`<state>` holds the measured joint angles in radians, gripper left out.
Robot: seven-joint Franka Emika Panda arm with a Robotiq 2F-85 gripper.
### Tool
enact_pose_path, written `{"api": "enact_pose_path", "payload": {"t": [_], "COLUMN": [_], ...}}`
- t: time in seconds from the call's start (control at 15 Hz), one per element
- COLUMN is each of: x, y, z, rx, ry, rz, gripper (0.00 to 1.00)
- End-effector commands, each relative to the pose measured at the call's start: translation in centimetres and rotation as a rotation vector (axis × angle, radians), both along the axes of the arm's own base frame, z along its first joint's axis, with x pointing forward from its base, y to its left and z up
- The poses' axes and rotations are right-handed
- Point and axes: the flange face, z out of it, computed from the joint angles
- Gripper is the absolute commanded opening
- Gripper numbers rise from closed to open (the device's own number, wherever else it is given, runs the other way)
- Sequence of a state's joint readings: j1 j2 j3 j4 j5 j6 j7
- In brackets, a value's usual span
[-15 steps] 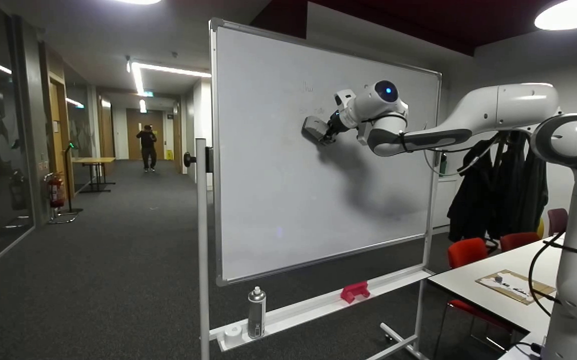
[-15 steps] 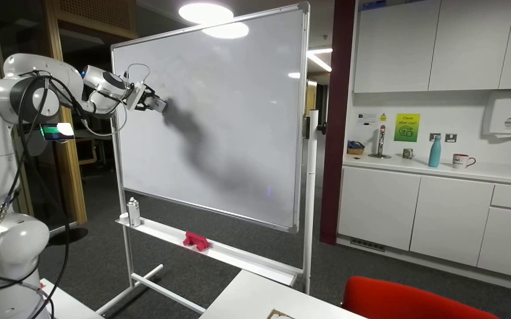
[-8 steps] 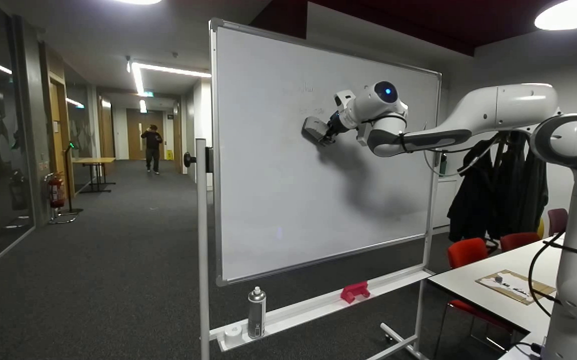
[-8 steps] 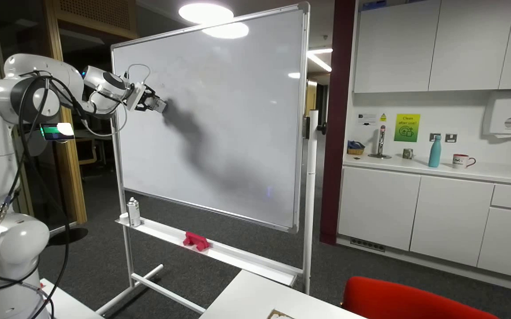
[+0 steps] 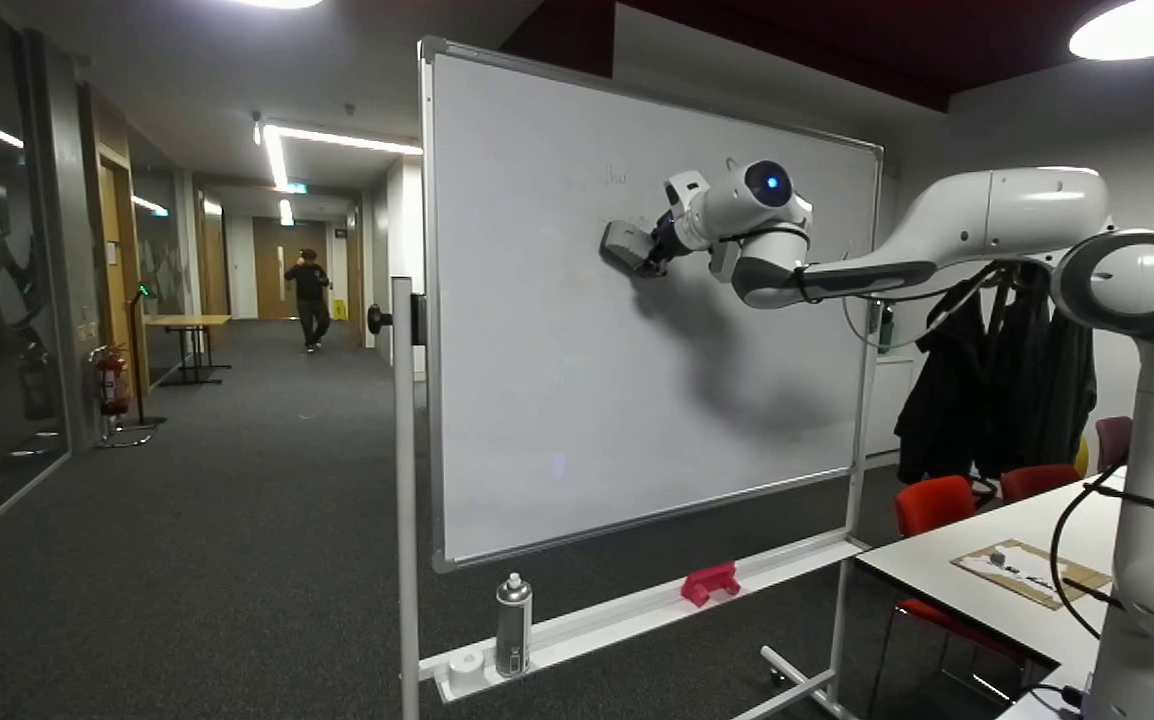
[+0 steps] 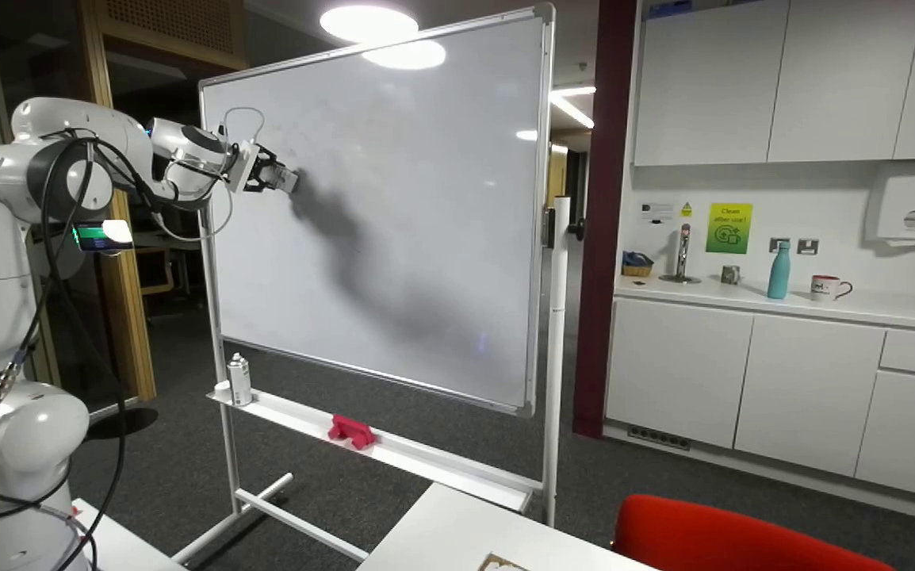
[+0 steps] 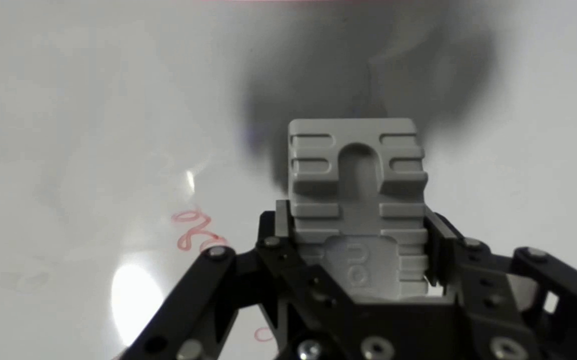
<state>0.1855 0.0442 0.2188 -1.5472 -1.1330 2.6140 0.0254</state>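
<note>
A grey ridged block, looking like a whiteboard eraser [image 7: 358, 190], is gripped between the two black fingers of my gripper [image 7: 358, 215]. In both exterior views the eraser [image 5: 627, 246] lies at the surface of the whiteboard [image 5: 557, 400], in its upper half; whether its whole face touches cannot be told. Red handwriting [image 7: 196, 232] shows on the board left of the gripper in the wrist view, partly covered by the fingers. Faint writing [image 5: 614, 176] stands just above the eraser in an exterior view. Dark arm shadow falls below it.
On the ledge under the board stand a spray can [image 5: 514, 625], a white roll [image 5: 466, 668] and a red holder [image 5: 710, 584]. A white table [image 6: 457, 527] and red chair [image 6: 727, 531] are near the board. A person [image 5: 309, 295] is down the corridor.
My gripper and the eraser have shifted a little upward along the board, the arm moving with them. The person in the corridor has moved slightly to the right.
</note>
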Motion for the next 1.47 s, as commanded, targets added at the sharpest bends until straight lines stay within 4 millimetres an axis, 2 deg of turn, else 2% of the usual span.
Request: {"api": "enact_pose_path", "payload": {"t": [0.0, 0.27, 0.73, 1.4], "x": [1.0, 1.9, 3.6, 2.1], "y": [0.3, 0.4, 0.8, 0.1], "z": [2.3, 3.8, 4.8, 10.3], "rx": [-0.021, -0.043, -0.073, -0.011], "ry": [-0.078, -0.121, -0.143, -0.233], "rz": [-0.009, -0.028, -0.095, -0.109], "gripper": [0.35, 0.35, 0.35, 0.35]}}
